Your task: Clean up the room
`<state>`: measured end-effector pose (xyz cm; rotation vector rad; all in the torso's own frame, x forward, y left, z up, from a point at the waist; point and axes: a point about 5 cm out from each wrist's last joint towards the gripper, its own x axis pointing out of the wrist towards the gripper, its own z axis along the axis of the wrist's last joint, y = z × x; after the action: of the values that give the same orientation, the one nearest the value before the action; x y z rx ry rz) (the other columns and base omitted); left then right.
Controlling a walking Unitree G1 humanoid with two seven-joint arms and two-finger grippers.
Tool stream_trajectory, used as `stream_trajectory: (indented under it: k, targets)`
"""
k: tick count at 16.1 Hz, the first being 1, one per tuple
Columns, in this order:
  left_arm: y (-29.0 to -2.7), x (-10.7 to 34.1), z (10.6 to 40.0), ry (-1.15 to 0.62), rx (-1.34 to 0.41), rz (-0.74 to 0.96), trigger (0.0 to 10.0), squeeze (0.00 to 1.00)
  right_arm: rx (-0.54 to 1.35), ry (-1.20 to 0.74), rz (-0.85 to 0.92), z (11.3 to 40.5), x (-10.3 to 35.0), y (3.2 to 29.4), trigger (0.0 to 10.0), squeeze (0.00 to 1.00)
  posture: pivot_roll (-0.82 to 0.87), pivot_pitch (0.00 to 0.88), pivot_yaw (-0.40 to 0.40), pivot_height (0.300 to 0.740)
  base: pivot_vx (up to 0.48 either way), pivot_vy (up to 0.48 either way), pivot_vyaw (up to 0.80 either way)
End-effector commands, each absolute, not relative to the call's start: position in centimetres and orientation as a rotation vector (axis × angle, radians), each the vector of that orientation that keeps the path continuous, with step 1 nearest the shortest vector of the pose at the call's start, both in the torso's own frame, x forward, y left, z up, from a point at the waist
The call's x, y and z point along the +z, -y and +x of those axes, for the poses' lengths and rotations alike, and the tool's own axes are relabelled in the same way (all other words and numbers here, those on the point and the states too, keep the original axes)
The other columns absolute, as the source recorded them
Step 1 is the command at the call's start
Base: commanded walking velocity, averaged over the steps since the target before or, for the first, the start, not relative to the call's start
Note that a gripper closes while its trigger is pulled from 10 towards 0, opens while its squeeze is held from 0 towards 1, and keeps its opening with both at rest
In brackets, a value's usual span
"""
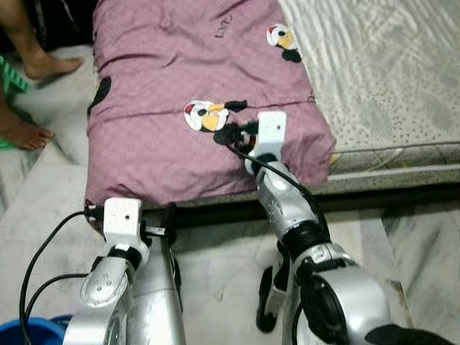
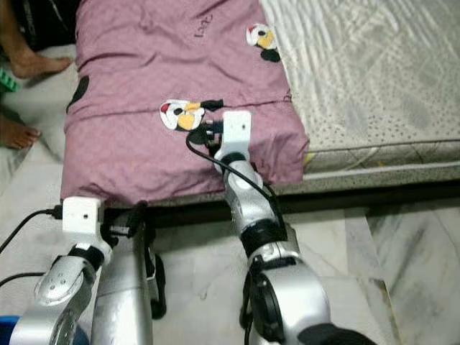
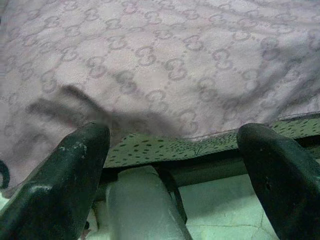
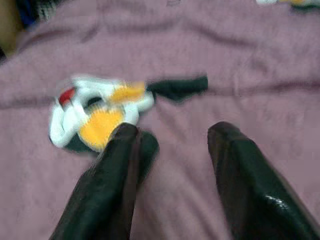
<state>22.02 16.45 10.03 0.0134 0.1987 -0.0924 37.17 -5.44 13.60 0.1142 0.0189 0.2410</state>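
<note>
A mauve blanket [image 1: 180,72] with cartoon bird patches lies spread over the left part of the bed and hangs over its front edge. My right gripper [image 4: 172,137] is open just above the blanket, beside the white, yellow and black patch [image 4: 95,112], with only cloth between its fingers. My left gripper [image 3: 172,135] is open and held low at the bed's front edge, facing the hanging hem of the blanket [image 3: 150,65] and the mattress edge below it. It holds nothing.
The grey speckled mattress [image 1: 381,72] stretches to the right. A person's bare feet [image 1: 43,65] stand on the marble floor [image 1: 402,244] at the far left. A blue tub [image 1: 29,332] sits by my left arm. A dark gap runs under the bed.
</note>
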Motion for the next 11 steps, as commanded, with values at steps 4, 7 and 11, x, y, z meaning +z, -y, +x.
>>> stream_trajectory:
  k: [4, 7, 11]
  targets:
    - [-16.6, 9.9, 21.2, -0.218, -0.075, 0.011, 10.0, 0.0, 0.041, -0.163, 0.158, 37.8, 11.5, 9.4, 10.0, 0.87, 0.18, 0.312, -0.015, 0.537, 0.0, 0.0, 0.0]
    - [-16.5, 9.9, 21.0, -0.227, -0.08, 0.01, 10.0, 0.0, -0.138, -0.21, 0.208, 38.0, 10.9, 13.0, 10.0, 0.72, 0.18, 0.32, -0.017, 0.537, 0.0, 0.0, 0.0]
    - [-16.5, 9.5, 20.5, -0.245, -0.074, 0.005, 10.0, 0.0, -0.404, -0.289, 0.271, 35.7, 7.7, 19.9, 10.0, 0.67, 0.18, 0.319, -0.02, 0.537, 0.0, 0.0, 0.0]
